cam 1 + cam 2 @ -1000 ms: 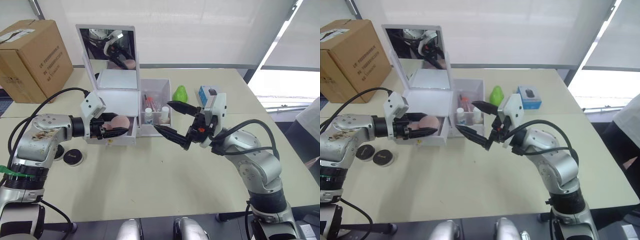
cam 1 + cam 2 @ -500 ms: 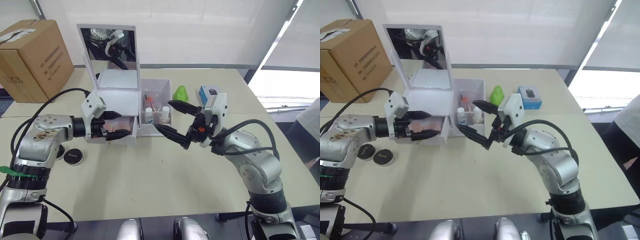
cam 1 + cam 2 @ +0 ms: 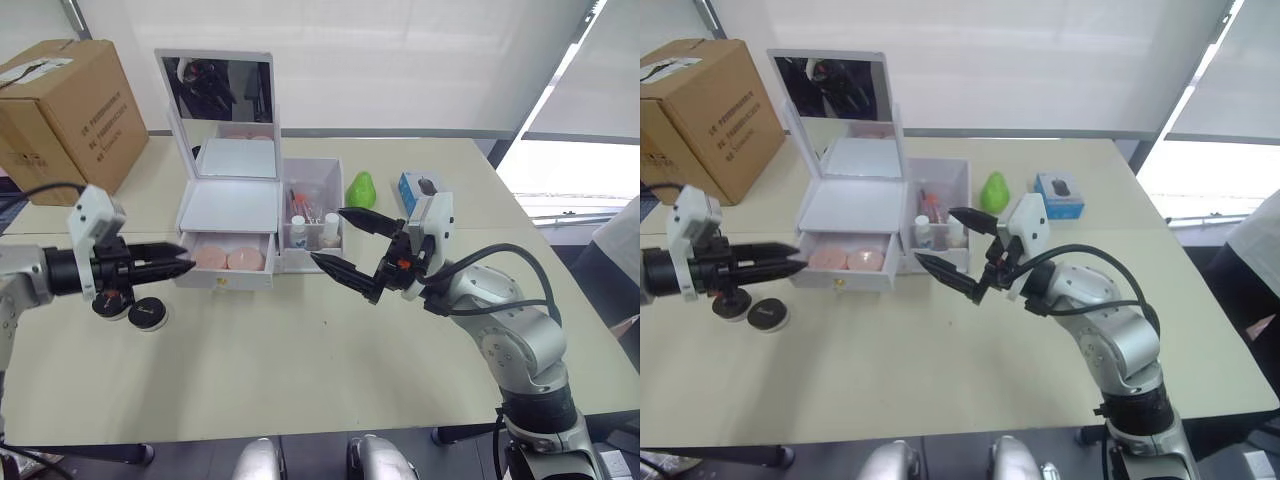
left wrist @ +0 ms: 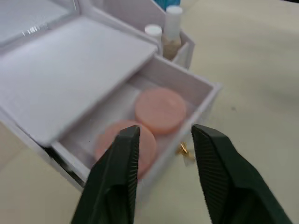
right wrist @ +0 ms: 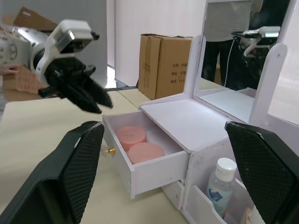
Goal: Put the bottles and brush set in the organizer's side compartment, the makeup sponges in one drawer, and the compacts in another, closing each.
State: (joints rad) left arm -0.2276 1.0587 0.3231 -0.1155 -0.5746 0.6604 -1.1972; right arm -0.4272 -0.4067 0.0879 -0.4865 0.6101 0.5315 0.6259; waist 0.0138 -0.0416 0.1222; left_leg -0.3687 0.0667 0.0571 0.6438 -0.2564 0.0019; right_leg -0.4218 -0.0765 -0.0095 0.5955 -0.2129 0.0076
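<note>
The white organizer [image 3: 232, 205] with its raised mirror stands at the table's middle back. Its upper drawer [image 3: 225, 276] is open and holds two pink makeup sponges [image 3: 228, 259], also seen close up as sponges [image 4: 160, 110]. The side compartment [image 3: 316, 180] holds bottles [image 3: 298, 228] and a brush set [image 3: 300, 205]. Two black compacts [image 3: 147, 315] lie on the table left of the drawer. My left gripper [image 3: 184, 257] is closing and empty, just left of the drawer front. My right gripper [image 3: 327, 234] hovers wide open right of the side compartment. A green teardrop sponge [image 3: 360, 187] stands behind it.
A cardboard box [image 3: 62, 110] sits at the back left corner. A small blue box [image 3: 412, 184] lies right of the green sponge. The near half of the table [image 3: 300, 370] is bare.
My left gripper has let go of a pink sponge in the drawer and pulled back to the left, away from the organizer. The right arm has barely moved.
</note>
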